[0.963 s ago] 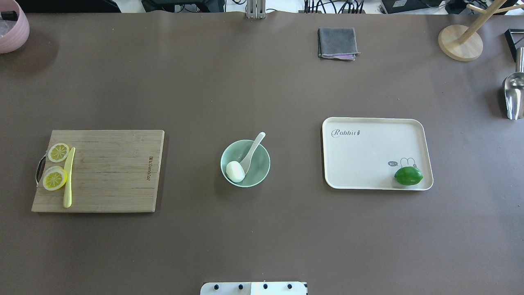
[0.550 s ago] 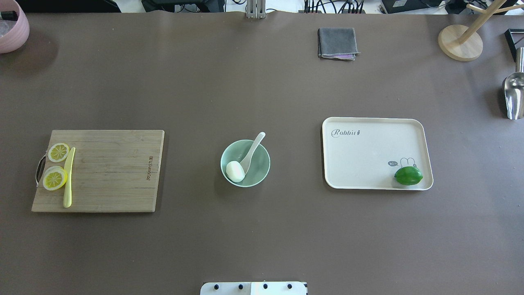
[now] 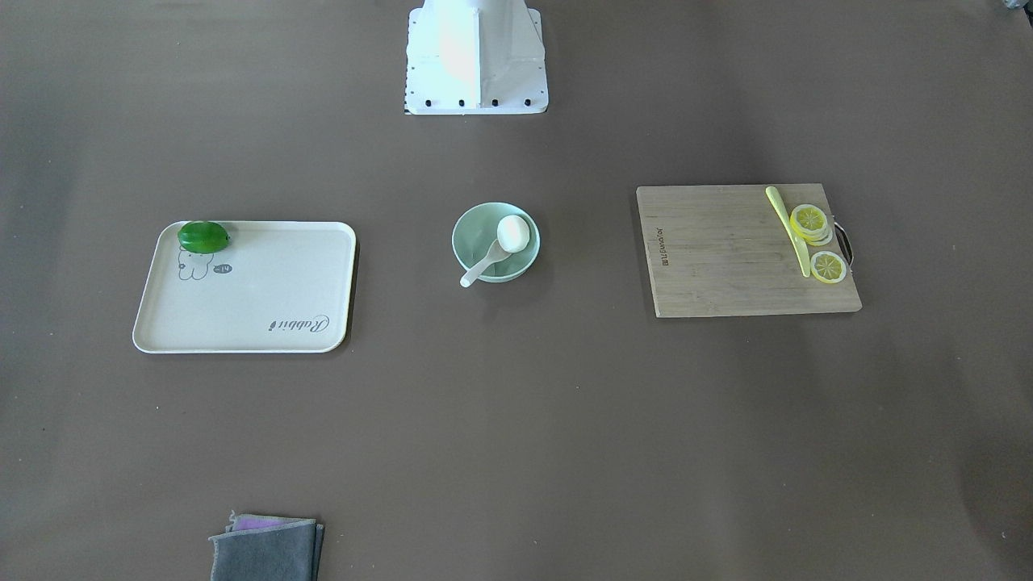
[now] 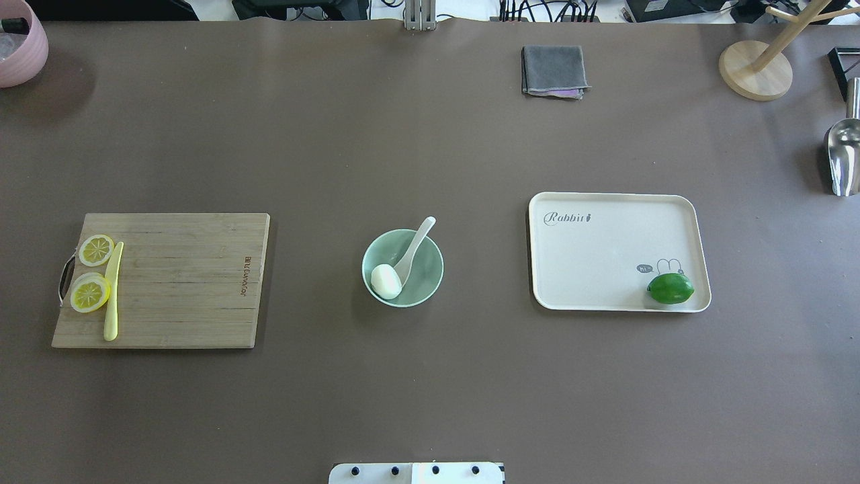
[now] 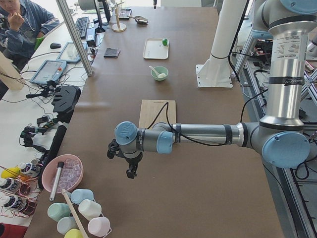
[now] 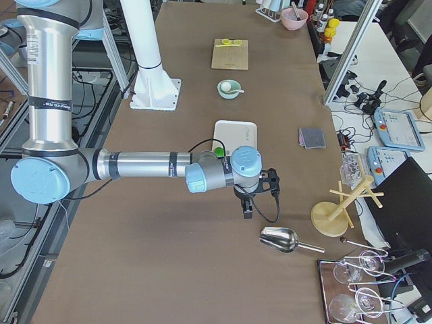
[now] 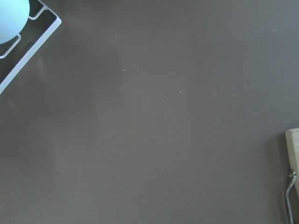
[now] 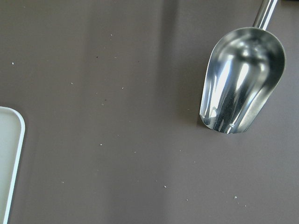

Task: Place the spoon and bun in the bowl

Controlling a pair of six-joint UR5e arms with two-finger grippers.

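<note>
The pale mint-green bowl stands at the table's middle; it also shows in the front view. The white bun lies inside it at the near-left side. The white spoon rests in the bowl with its scoop beside the bun and its handle over the far-right rim. My left gripper hangs over the table's left end, seen only in the left side view. My right gripper hangs near the right end, seen only in the right side view. I cannot tell whether either is open or shut.
A wooden cutting board with lemon slices and a yellow-green knife lies at the left. A cream tray with a lime lies at the right. A grey cloth, metal scoop, wooden stand and pink bowl sit at the edges.
</note>
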